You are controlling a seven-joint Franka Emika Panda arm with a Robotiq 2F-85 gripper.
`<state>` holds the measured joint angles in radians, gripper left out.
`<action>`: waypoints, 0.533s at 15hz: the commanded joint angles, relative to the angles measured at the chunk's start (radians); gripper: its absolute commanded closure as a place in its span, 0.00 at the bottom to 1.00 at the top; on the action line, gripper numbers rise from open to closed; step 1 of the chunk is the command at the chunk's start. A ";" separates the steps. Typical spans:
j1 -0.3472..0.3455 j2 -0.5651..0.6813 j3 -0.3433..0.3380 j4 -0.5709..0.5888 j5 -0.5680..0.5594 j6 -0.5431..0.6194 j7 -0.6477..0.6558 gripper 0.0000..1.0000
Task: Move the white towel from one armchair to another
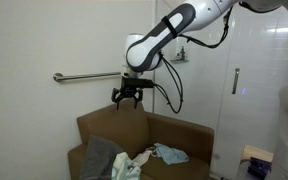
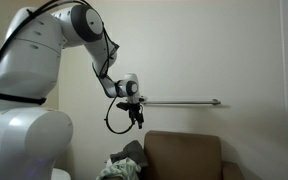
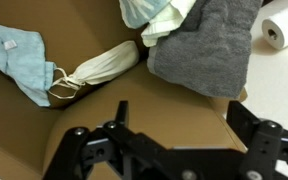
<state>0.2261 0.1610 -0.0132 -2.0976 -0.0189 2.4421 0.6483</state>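
Note:
The white towel (image 3: 102,64) lies bunched on the brown armchair's seat (image 3: 44,125), between a light blue cloth (image 3: 14,52) and a grey towel (image 3: 199,45). In an exterior view the white towel (image 1: 141,157) sits mid-seat on the armchair (image 1: 189,135). My gripper (image 1: 127,96) hangs open and empty well above the seat, near the backrest top. It also shows in another exterior view (image 2: 134,119) and in the wrist view (image 3: 180,108). Only one armchair (image 2: 184,155) is in view.
A pale green and white cloth (image 3: 152,14) lies by the grey towel (image 1: 99,155). A white paper roll (image 3: 284,25) lies beside the chair. A metal rail (image 1: 84,76) runs along the wall behind my gripper. A glass door (image 1: 249,90) stands beside the chair.

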 commanded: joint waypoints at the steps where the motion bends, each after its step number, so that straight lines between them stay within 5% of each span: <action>1: -0.024 -0.015 0.020 0.020 -0.038 -0.149 0.031 0.00; 8: -0.029 -0.005 0.057 0.059 0.012 -0.268 -0.065 0.00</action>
<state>0.2225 0.1596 0.0082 -2.0509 -0.0254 2.2196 0.6377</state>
